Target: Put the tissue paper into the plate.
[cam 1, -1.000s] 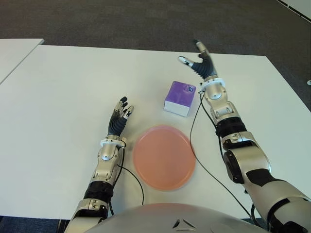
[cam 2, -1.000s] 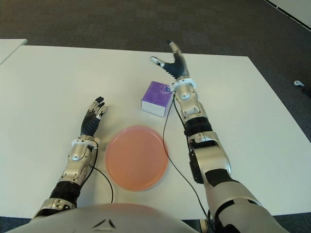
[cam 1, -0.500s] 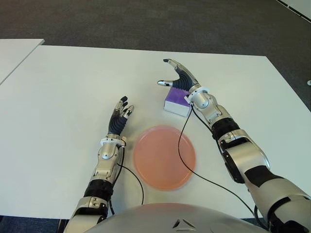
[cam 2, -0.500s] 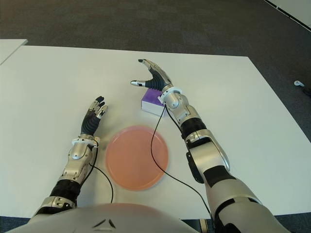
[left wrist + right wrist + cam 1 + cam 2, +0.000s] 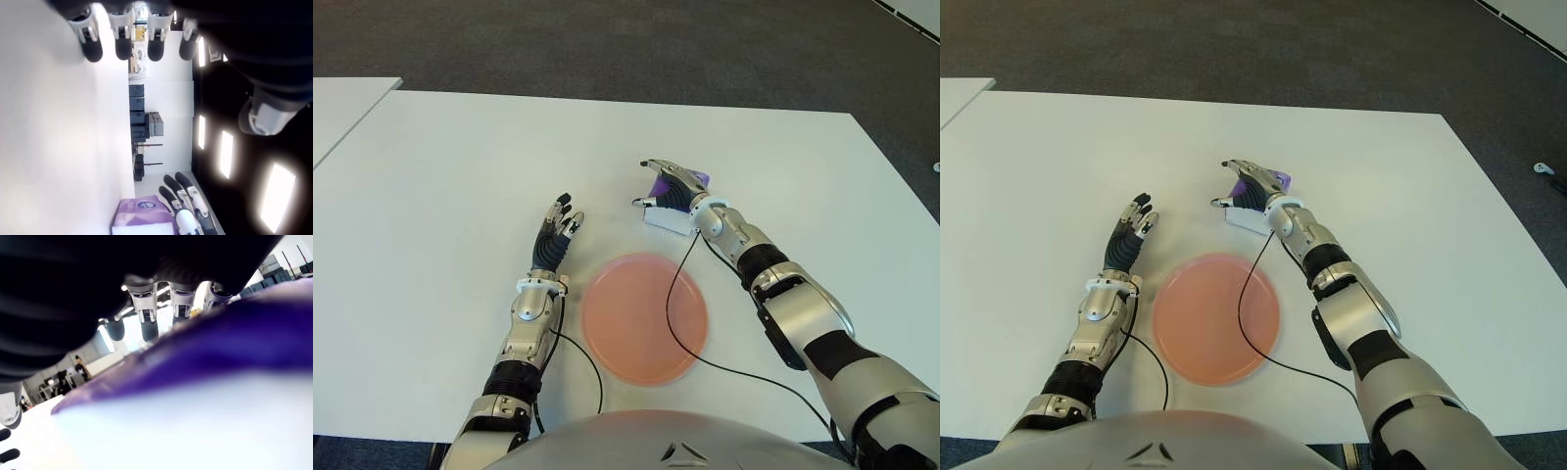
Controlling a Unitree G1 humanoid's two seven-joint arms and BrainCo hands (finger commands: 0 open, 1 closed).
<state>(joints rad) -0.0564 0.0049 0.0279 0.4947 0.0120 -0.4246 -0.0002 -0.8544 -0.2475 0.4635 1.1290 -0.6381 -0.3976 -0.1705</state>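
The tissue paper (image 5: pixel 676 200), a small purple pack with a white lower band, sits on the white surface (image 5: pixel 440 176) just right of centre in the left eye view, up and to the right of the pink plate (image 5: pixel 644 316) and a little apart from its rim. The right hand (image 5: pixel 668 186) is draped over the pack from above, fingers (image 5: pixel 653 166) reaching past its far top edge and thumb down by the near left corner. In the right wrist view the purple top slants across the frame close under the palm, above the white side, with the fingers extended rather than curled tight, so the hand looks spread around the pack and not yet clamped on it. The left hand (image 5: pixel 554 243) shows to the left of the plate, fingers straight and holding nothing.

The pack is probably light and soft, with a film wrap that may be slick. It should give under pressure, so a gentle squeeze across its two opposite long sides, fingers on one and thumb on the other, seems the best hold. Pinching only a corner risks it twisting or slipping out
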